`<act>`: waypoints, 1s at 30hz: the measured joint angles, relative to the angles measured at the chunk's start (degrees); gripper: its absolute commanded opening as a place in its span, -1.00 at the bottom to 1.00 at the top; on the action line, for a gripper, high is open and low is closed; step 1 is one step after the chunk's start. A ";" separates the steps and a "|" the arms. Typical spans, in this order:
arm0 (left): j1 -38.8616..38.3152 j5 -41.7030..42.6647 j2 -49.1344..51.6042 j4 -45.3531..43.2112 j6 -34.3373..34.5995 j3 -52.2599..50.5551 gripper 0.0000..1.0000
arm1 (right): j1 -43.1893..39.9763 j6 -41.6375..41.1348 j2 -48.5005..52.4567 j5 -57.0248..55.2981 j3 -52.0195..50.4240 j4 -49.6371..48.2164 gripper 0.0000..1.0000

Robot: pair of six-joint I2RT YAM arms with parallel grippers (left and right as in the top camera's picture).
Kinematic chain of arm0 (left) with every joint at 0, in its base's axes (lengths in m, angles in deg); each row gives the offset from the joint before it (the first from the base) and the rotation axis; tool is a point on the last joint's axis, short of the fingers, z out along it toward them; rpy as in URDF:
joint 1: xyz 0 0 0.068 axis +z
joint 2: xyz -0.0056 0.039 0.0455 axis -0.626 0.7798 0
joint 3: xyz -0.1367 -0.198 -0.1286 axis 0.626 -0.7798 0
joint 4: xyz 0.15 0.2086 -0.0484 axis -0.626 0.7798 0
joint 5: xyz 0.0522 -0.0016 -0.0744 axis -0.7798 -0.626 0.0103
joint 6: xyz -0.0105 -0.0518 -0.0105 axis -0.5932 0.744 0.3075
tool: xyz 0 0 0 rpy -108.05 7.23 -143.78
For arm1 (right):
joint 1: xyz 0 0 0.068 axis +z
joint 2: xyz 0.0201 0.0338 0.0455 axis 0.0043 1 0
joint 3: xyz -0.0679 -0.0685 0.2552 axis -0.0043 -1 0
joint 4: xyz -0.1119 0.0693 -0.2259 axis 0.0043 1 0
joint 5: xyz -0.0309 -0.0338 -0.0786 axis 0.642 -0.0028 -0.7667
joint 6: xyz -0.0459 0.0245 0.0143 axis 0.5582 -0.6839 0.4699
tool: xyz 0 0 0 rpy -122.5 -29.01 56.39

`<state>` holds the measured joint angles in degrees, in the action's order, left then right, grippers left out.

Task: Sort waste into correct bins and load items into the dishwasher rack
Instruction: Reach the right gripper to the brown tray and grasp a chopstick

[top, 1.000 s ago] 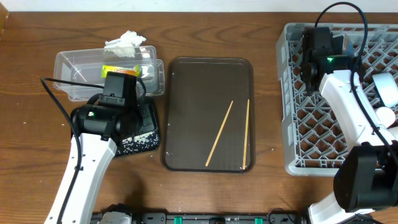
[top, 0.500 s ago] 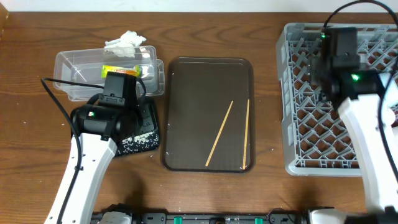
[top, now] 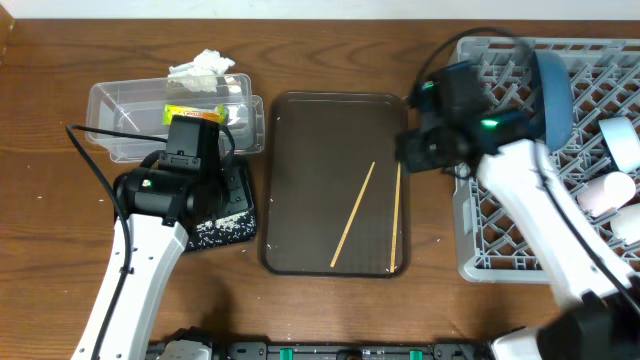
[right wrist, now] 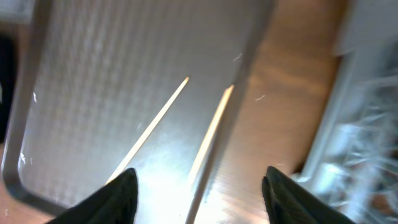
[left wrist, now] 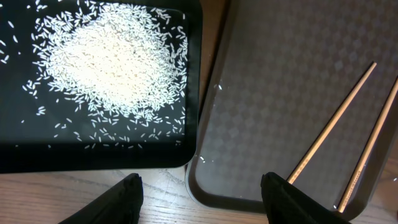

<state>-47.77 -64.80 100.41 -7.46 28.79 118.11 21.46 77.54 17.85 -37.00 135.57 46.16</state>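
Two wooden chopsticks (top: 352,215) (right wrist: 155,127) lie on the brown serving tray (top: 310,130). My right gripper (top: 418,148) (right wrist: 200,198) is open and empty above the tray's right edge, over the chopsticks. My left gripper (left wrist: 202,200) is open and empty over the gap between the black tray (top: 228,232) (left wrist: 93,158) and the serving tray. Rice (left wrist: 112,59) is heaped in the black tray. The snack wrapper (top: 192,113) lies in the clear tub (top: 110,100). The tissue (top: 205,68) sits behind the tub. In the grey rack (top: 500,245) are the blue plate (top: 553,95), the pale bowl (top: 625,143) and a pink cup (top: 600,195).
The left arm (top: 150,230) covers most of the black tray in the overhead view. The rack fills the table's right side, close beside the serving tray. Bare wood lies along the front edge and far left.
My right arm has swung left from over the rack to the serving tray's right edge. The blue plate now shows standing in the rack. The left arm has not moved.
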 measured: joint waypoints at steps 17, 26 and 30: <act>0.00 0.00 0.00 0.00 0.00 0.00 0.28 | 8.46 -15.19 22.58 -2.16 -0.09 6.08 0.09; 0.00 0.00 0.00 0.00 0.00 0.00 0.28 | 8.50 -17.53 24.17 -2.58 -1.36 3.65 -0.02; 0.00 0.00 0.00 0.02 0.02 0.00 0.29 | 8.50 -18.97 23.34 -2.32 -3.63 1.49 -0.27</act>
<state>-47.77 -64.80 100.41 -7.44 28.81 118.11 29.96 58.57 41.19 -39.32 131.94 47.64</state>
